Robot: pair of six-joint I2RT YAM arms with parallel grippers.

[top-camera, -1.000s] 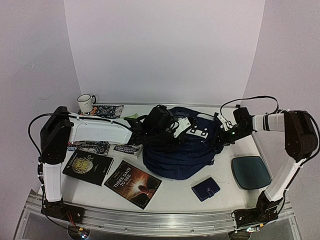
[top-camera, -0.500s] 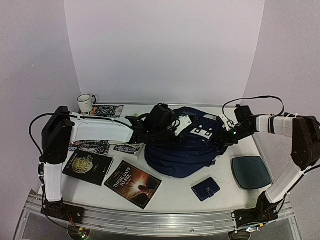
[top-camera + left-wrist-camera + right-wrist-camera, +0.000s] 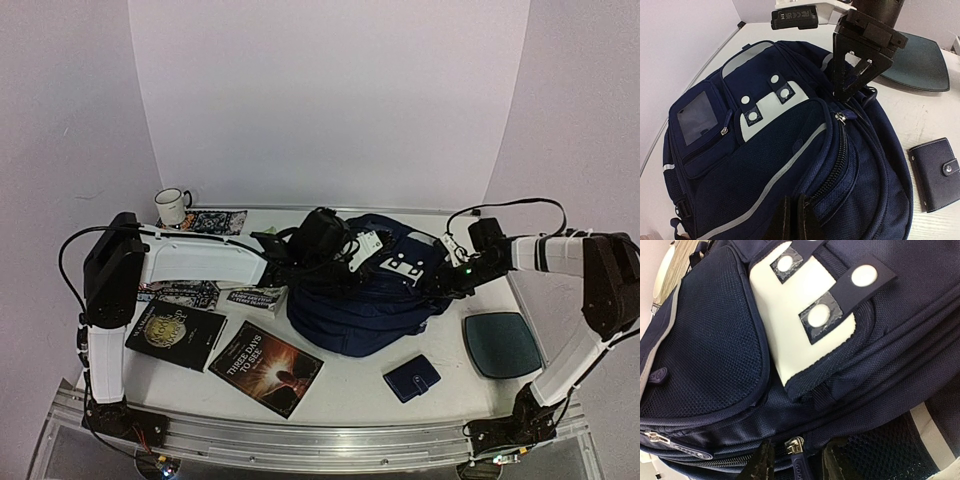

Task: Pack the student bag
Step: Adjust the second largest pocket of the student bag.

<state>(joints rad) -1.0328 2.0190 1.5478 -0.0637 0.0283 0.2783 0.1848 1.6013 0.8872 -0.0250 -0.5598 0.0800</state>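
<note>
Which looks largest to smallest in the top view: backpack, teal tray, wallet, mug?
1. student bag
2. teal tray
3. navy wallet, then white mug. These two look close, and the mug sits farther back, so their order is unsure.

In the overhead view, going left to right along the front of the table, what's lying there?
Black book with gold emblem → Three Days to See book → navy wallet → teal tray.
</note>
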